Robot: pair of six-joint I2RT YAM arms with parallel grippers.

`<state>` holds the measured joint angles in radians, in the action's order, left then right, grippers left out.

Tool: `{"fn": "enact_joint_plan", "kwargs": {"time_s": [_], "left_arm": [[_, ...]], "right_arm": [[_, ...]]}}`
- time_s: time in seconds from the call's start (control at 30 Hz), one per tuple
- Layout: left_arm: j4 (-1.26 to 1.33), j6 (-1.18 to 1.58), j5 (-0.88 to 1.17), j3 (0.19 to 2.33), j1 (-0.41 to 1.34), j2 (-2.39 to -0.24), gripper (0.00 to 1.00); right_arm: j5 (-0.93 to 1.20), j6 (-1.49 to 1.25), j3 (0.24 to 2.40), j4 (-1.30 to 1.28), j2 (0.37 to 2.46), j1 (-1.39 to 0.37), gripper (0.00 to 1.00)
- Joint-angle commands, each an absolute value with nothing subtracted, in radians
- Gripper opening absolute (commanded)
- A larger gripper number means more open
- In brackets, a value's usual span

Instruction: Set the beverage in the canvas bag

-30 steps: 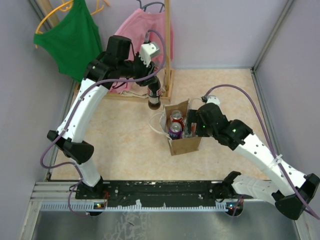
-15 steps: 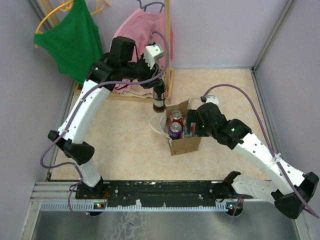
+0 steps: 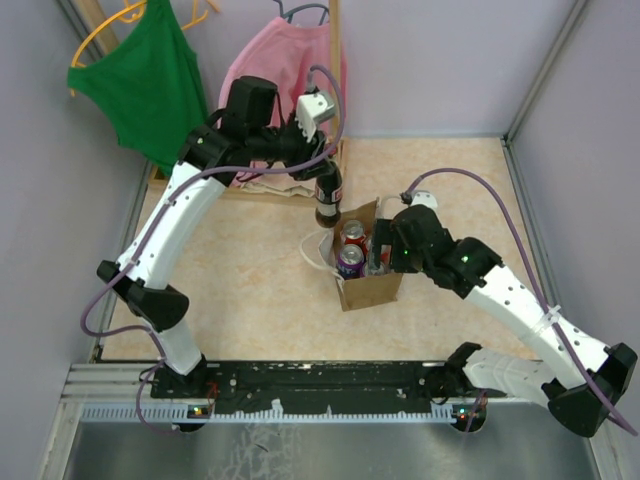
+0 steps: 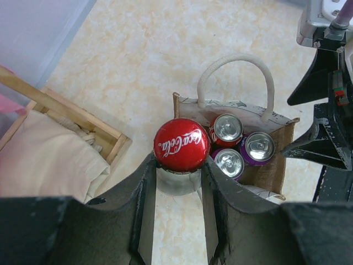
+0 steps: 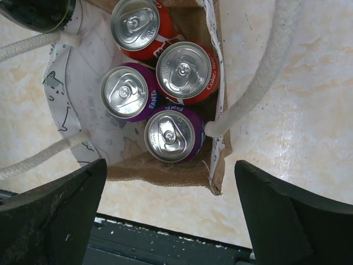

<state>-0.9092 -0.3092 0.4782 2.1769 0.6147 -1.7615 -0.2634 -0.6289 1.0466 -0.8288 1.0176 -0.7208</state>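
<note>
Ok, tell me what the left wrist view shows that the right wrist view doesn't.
Only the left wrist: the left hand gripping the red-capped Coca-Cola bottle, plus the wooden frame and beige cushion. Only the right wrist: all four cans, where the left wrist shows three. Both: the canvas bag, its white handles and drinks standing inside.

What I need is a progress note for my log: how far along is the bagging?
Done: four cans stand inside the canvas bag. In hand: the left gripper grips a red-capped Coca-Cola bottle by the bag's rim, not yet inside. Left: move it over the opening, lower and release. The right gripper is open over the bag.
</note>
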Motion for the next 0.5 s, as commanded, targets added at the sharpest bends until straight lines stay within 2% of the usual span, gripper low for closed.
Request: {"fn": "enact_joint_plan", "kwargs": {"time_s": [0.0,0.47], "left_arm": [[-0.749,-0.278,0.553,2.171,0.634,-1.671,0.0],[-0.744,-0.276,0.563,2.133,0.666,-1.659,0.0]], "right_arm": [[-0.271,-0.62,1.053,-0.791,1.023,-0.706,0.99],[-0.268,-0.599,1.061,-0.749,0.998,-0.703,0.99]]}}
